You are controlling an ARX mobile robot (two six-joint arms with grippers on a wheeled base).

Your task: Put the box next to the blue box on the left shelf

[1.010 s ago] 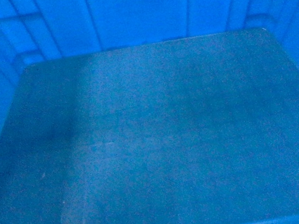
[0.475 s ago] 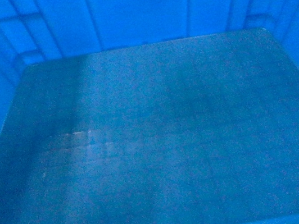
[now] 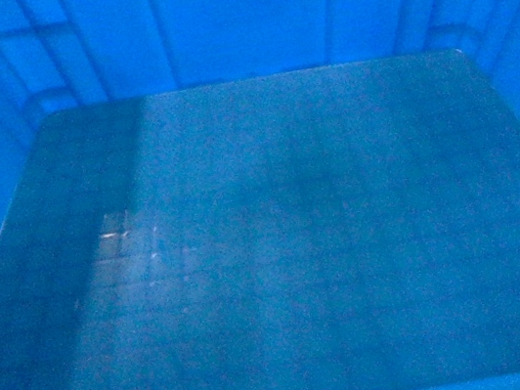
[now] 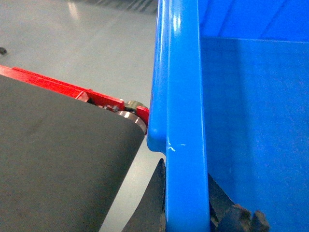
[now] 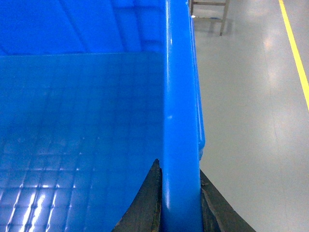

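- The right gripper [image 5: 179,203] has its 2 dark fingers [image 5: 145,203] clamped on either side of the thick rim of the large bright-blue plastic crate [image 5: 181,121], one inside the wall and one outside.
- The left gripper [image 4: 186,208] pinches the opposite rim the same way, with dark finger parts on both sides of the wall; the paired grip likely keeps the wide crate level while it is carried.
- Beside the left rim sit a dark grey curved panel [image 4: 58,159] and a red bar [image 4: 58,87], probably part of the robot.
- The crate fills the head view, its grid-embossed floor [image 3: 279,251] empty.
- Farther out lie grey floor [image 5: 251,111] and a yellow line [image 5: 294,43]; no shelf or second blue box shows, so placement seems not yet begun.
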